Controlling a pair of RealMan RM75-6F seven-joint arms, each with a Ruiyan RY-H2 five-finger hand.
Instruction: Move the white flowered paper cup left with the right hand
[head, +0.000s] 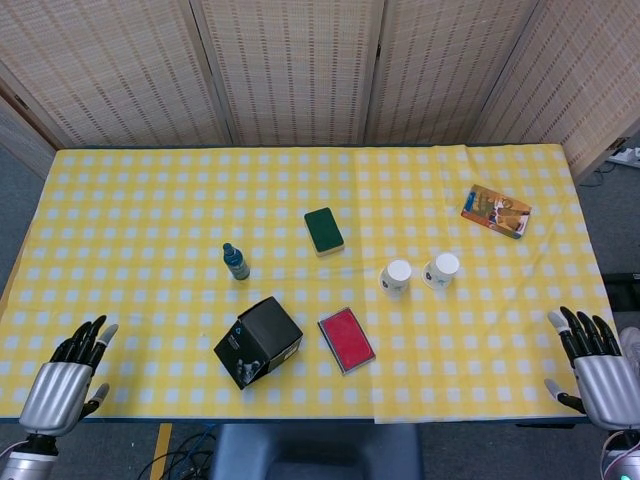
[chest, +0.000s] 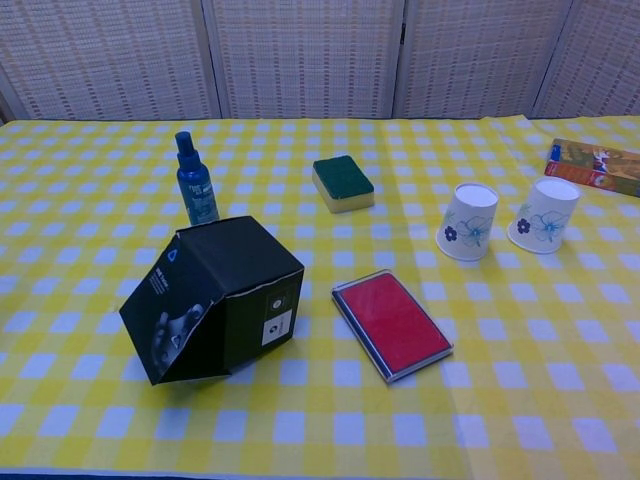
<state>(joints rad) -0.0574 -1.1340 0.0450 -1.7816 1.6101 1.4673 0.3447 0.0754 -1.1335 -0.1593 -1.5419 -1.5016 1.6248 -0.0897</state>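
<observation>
Two white flowered paper cups stand upside down side by side on the yellow checked cloth: one (head: 397, 276) (chest: 467, 222) on the left, the other (head: 441, 269) (chest: 544, 215) just right of it. Nothing touches either. My right hand (head: 596, 370) hangs off the table's front right corner, fingers spread, holding nothing, far from the cups. At the front left corner my left hand (head: 64, 378) is likewise spread and holds nothing. The chest view shows neither hand.
A green sponge (head: 323, 230), a blue spray bottle (head: 236, 262), a tilted black box (head: 258, 341) and a red flat case (head: 346, 339) lie left of the cups. A colourful booklet (head: 496, 211) lies at the back right.
</observation>
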